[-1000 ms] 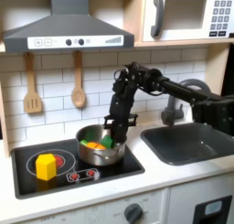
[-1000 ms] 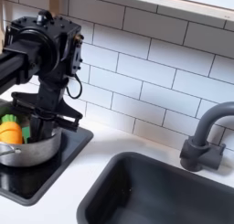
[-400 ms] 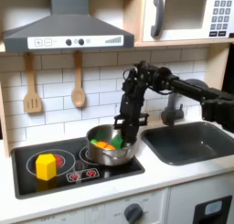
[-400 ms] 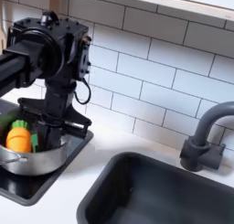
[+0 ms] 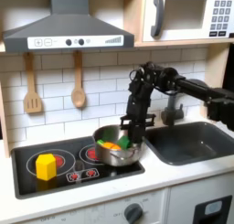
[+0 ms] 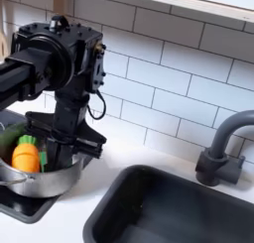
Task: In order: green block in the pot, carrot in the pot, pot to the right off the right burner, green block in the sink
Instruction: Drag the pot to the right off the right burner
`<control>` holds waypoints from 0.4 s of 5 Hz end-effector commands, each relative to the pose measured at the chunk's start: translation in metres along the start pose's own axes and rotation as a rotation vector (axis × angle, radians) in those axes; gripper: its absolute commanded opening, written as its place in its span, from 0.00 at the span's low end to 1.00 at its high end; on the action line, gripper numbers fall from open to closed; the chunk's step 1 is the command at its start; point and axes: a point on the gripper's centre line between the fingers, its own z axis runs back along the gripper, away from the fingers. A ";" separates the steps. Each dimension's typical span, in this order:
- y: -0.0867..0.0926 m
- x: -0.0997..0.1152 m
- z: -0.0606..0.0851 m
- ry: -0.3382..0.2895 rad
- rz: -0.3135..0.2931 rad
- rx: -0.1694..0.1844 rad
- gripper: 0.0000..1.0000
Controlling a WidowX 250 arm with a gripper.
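One yellow block point(image 5: 45, 165) appears in the first exterior view.

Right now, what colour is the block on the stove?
Yellow: the block shows best in the first exterior view.

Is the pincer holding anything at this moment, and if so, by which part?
The pincer is down at the pot, at its rim on the first exterior view's right. It seems to hold nothing and to push the pot's wall from inside, though the fingertips are hidden.
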 end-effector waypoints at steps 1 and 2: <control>-0.014 -0.002 -0.001 -0.002 -0.036 -0.011 0.00; -0.018 -0.002 -0.001 -0.006 -0.050 -0.016 0.00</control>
